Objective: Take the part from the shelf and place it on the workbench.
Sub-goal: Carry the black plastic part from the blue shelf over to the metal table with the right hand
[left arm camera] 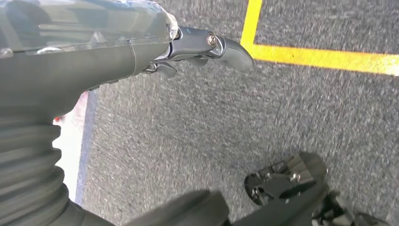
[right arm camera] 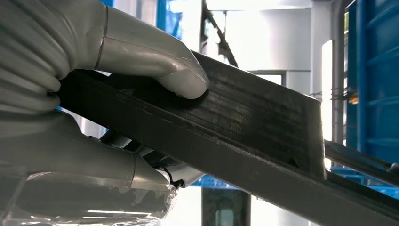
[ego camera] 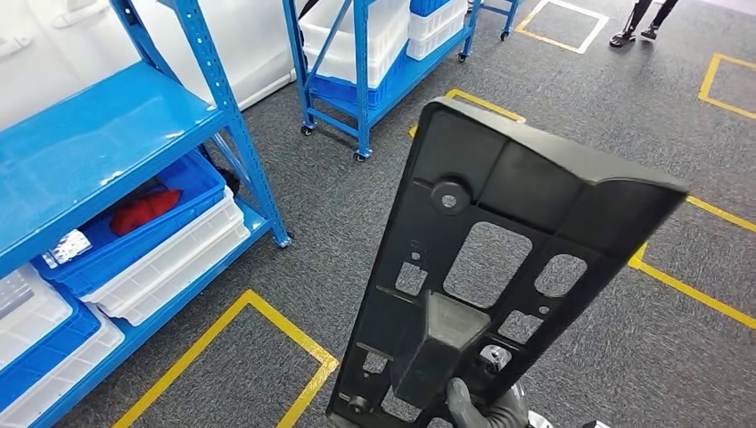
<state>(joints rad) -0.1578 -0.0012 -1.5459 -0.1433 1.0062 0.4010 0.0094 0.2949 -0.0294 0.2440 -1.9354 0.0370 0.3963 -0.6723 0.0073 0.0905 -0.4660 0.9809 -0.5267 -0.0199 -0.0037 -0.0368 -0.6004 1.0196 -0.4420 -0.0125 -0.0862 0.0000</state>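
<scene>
The right hand (ego camera: 486, 408) is gripping the black part (ego camera: 499, 259) by its narrow lower end at the bottom centre of the head view, fingers wrapping the edge. From the wrist, its thumb (right arm camera: 155, 61) is pressing flat on the part (right arm camera: 244, 127) with the remaining fingers closing beneath. The part's long axis is rising from the hand toward the upper right of the head frame, the wide end leading and the cut-out face turning to the camera, so the whole mass is standing above and ahead of the grip. The blue shelf (ego camera: 107, 152) is occupying the left of the frame, well apart from the part; no workbench is appearing. The left hand (left arm camera: 197, 47) is hanging over grey carpet (left arm camera: 188, 132), holding nothing, its fingers curling loosely. Judged from this, placement is depending on the right hand alone.
</scene>
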